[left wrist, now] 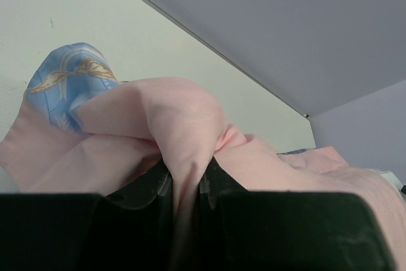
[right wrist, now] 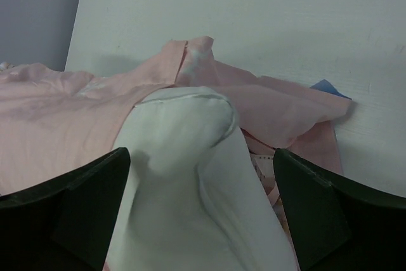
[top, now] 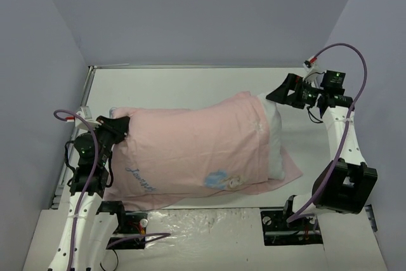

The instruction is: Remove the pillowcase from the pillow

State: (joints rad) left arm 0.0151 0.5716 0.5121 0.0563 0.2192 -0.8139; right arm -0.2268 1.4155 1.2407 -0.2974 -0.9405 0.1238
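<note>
The pale pink pillowcase (top: 190,147) lies across the table, still covering most of the pillow. Only the pillow's white end (top: 273,138) sticks out at the right. My left gripper (top: 120,125) is at the case's left end. In the left wrist view the left gripper (left wrist: 187,188) is shut on a pinched fold of the pink pillowcase (left wrist: 177,118). My right gripper (top: 274,96) hovers at the far right corner. In the right wrist view the right gripper (right wrist: 200,207) stands open, and the pillow's white corner (right wrist: 184,157) lies between the wide jaws, ungripped. Pink pillowcase (right wrist: 63,112) is bunched behind it.
The white table (top: 190,87) is boxed in by grey walls on the left, back and right. A crinkled clear plastic sheet (top: 203,220) lies at the near edge between the arm bases. A blue printed patch of the case (left wrist: 70,77) shows at the left end.
</note>
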